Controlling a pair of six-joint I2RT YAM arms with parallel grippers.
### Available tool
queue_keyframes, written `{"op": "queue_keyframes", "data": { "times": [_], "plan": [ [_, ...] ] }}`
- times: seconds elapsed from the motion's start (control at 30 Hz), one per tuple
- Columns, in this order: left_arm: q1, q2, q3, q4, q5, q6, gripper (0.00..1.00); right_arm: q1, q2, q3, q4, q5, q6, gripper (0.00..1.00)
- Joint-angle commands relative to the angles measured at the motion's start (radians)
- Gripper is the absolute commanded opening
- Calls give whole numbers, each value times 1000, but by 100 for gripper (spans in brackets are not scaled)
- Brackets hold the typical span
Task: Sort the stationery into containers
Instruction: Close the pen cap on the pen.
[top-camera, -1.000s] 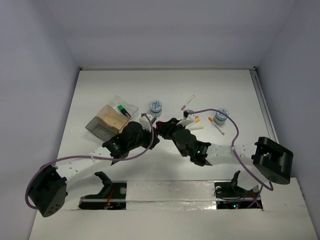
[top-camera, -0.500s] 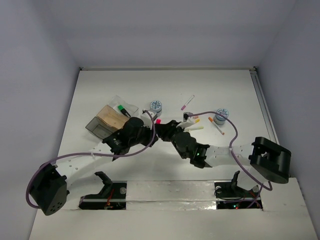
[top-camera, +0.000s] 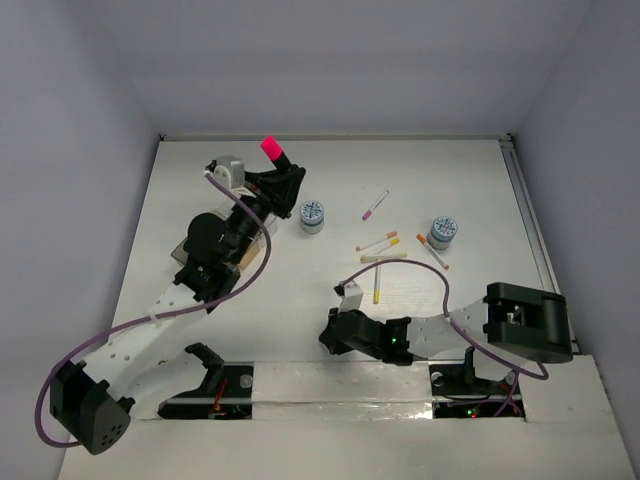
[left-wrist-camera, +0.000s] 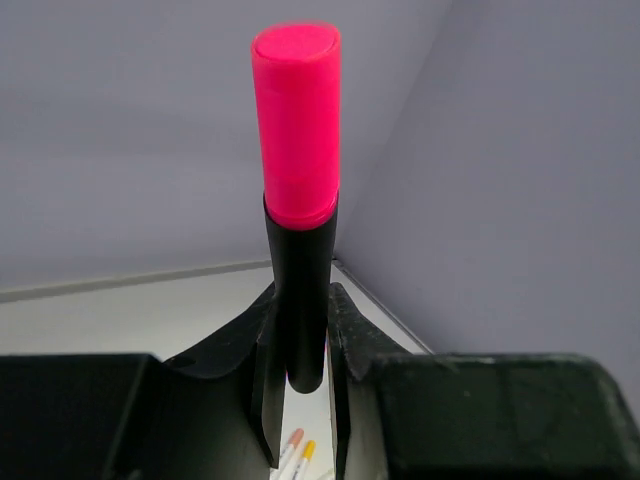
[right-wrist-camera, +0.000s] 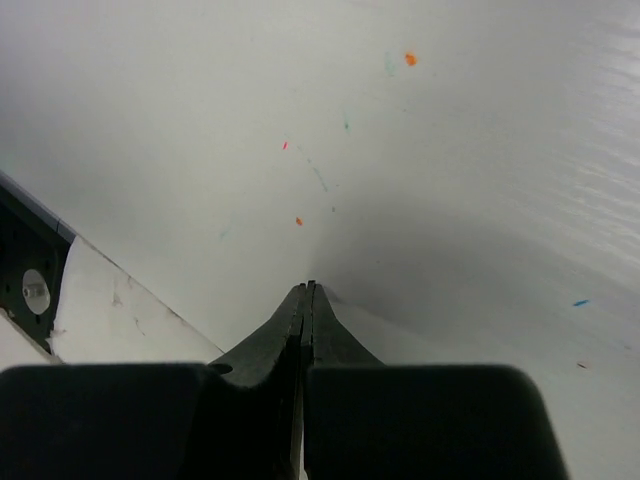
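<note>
Found the left gripper (top-camera: 272, 168) high above the far-left tabletop (top-camera: 300, 300), fingers (left-wrist-camera: 345, 335) pinched narrow on the black barrel of a pink-capped marker (top-camera: 271, 150), cap up and well clear of everything else. Made out the containers (top-camera: 180, 255) only in part, lower and nearer, mostly under the left arm. Counted 2 blue-white discs (top-camera: 312, 214) and 6 thin pens (top-camera: 384, 257) loose on open tabletop further right. Located the right gripper (top-camera: 332, 335) low near the front edge, fingers (right-wrist-camera: 270, 340) pressed fully together on nothing. Judged the grip the chief risk: clamped only low on the barrel, with most of the length free above, so liable to pivot or slip on the way down and land across a tray wall or outside the trays. Judged a second risk in the arm masking the trays from above, leaving the proper compartment hard to pick. Got from the left wrist view alone the seat of the barrel between the fingers, plus 2 pen tips far below. Got from the top view alone the trays, discs and both arms' places. Got from the right wrist view alone the shut, empty fingers over bare, colour-flecked tabletop.
</note>
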Motion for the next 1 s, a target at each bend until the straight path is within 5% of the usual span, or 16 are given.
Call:
{"op": "queue_keyframes", "data": {
  "times": [0.0,0.23,0.4,0.57,0.8,0.97],
  "plan": [
    [-2,-5,-102,103,-8,-57,0,-9,-72,16,-79,50,-4,0],
    [-2,-86,-275,106,56,-75,0,-87,-233,36,-184,71,-154,6],
    [-2,-152,-413,106,150,-74,0,-211,-458,76,-253,-16,-355,50],
    [-11,-181,-491,147,318,-81,0,-305,-575,176,-230,-165,-582,66],
    [-11,-154,-547,280,553,-127,0,-497,-549,273,-32,-684,-739,77],
    [-32,-140,-565,370,634,-176,0,-563,-463,372,-3,-878,-731,86]
  ]
}}
